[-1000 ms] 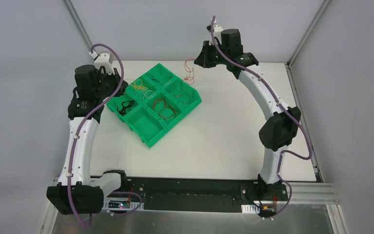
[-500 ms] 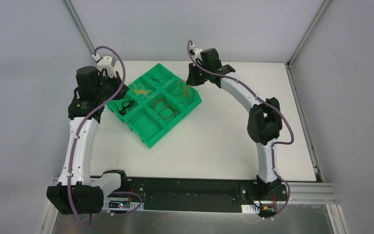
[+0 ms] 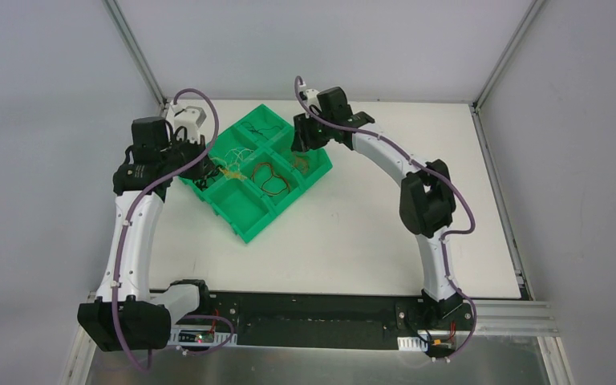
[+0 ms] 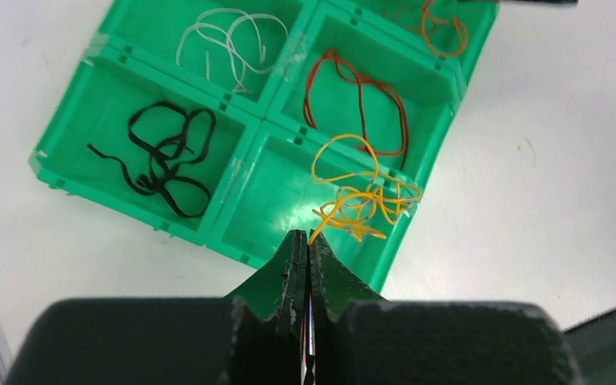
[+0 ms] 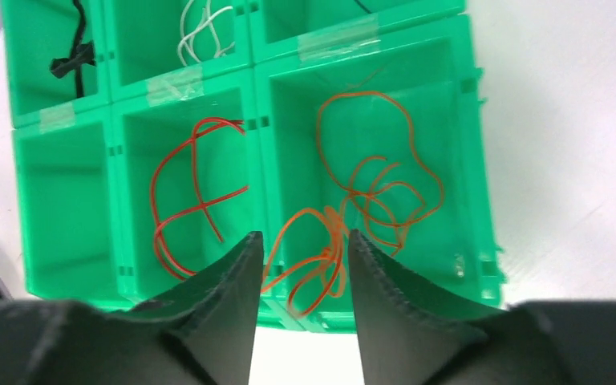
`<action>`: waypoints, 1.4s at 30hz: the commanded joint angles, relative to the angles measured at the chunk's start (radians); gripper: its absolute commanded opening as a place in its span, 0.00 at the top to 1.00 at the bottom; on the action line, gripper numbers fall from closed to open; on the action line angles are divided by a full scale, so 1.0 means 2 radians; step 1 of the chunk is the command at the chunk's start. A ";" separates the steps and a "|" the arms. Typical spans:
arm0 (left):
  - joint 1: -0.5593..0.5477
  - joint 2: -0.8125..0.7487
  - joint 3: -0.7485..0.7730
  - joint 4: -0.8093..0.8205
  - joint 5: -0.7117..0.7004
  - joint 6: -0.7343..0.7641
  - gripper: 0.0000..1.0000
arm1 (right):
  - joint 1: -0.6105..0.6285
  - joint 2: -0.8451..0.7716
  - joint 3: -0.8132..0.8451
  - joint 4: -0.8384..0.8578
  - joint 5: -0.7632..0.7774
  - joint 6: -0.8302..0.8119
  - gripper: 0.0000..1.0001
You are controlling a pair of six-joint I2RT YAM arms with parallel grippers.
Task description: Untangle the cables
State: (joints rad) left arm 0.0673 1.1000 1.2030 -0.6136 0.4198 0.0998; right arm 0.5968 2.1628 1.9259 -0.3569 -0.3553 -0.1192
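Note:
A green six-compartment tray holds sorted cables. In the left wrist view a black cable, a white cable and a red cable each lie in their own compartment. My left gripper is shut on one end of a yellow cable, which hangs over a compartment at the tray's edge; it also shows in the top view. My right gripper is open above the tray's right side. An orange cable lies in the compartment below, and some of its loops sit between the fingers.
The tray sits turned diagonally at the back left of the white table. The left gripper and right gripper are both over the tray, a tray's width apart. Grey walls and metal posts enclose the table.
My right arm swung left from behind the tray to above its right compartment, bringing the orange cable, and the jaws now stand open. My left gripper lowered the yellow cable a little over the tray.

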 commanded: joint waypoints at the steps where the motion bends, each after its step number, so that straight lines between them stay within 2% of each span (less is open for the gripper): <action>1: 0.004 0.011 -0.003 -0.073 0.033 0.093 1.00 | -0.027 -0.032 0.019 -0.016 0.002 -0.006 0.49; 8: -0.002 0.064 -0.024 -0.079 0.045 0.130 1.00 | -0.055 -0.105 0.002 -0.067 -0.021 -0.026 0.18; 14: -0.024 0.146 -0.016 -0.089 0.031 0.152 1.00 | -0.094 -0.164 -0.021 -0.109 -0.018 -0.032 0.02; 15: -0.029 0.155 -0.015 -0.095 0.023 0.158 0.97 | -0.103 -0.172 -0.027 -0.113 -0.014 -0.034 0.01; 16: -0.031 0.161 -0.011 -0.103 0.017 0.165 0.88 | -0.112 -0.184 -0.036 -0.115 -0.009 -0.034 0.01; 18: -0.032 0.165 -0.003 -0.118 0.016 0.174 0.58 | -0.139 -0.201 -0.054 -0.118 -0.004 -0.031 0.01; 20: -0.031 0.163 0.014 -0.130 0.021 0.178 0.36 | -0.165 -0.215 -0.070 -0.122 -0.007 -0.023 0.01; 21: -0.032 0.161 0.025 -0.139 0.028 0.180 0.20 | -0.177 -0.222 -0.078 -0.125 -0.007 -0.020 0.01; 22: -0.032 0.159 0.041 -0.150 0.033 0.181 0.08 | -0.190 -0.231 -0.087 -0.126 -0.007 -0.016 0.01; 23: -0.032 0.160 0.063 -0.160 0.034 0.175 0.02 | -0.200 -0.238 -0.098 -0.125 -0.007 -0.014 0.01; 26: -0.032 0.195 0.170 -0.214 0.010 0.106 0.01 | -0.231 -0.266 -0.134 -0.122 -0.006 0.000 0.01; 30: -0.032 0.321 0.413 -0.369 -0.001 0.045 0.01 | -0.267 -0.315 -0.210 -0.100 -0.009 0.018 0.00; 33: -0.013 0.384 0.547 -0.414 0.021 -0.007 0.01 | -0.288 -0.342 -0.250 -0.099 -0.009 0.016 0.01; 36: 0.003 0.407 0.587 -0.409 0.017 -0.044 0.01 | -0.296 -0.361 -0.276 -0.105 -0.009 0.015 0.00; 42: 0.005 0.403 0.521 -0.393 0.016 -0.048 0.01 | -0.311 -0.409 -0.340 -0.100 -0.012 0.018 0.01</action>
State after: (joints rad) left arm 0.0807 1.9171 2.2955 -1.3392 0.4397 0.0605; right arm -0.0174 1.4220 1.3067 -0.5716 -0.3672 -0.1017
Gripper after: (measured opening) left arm 0.990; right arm 0.993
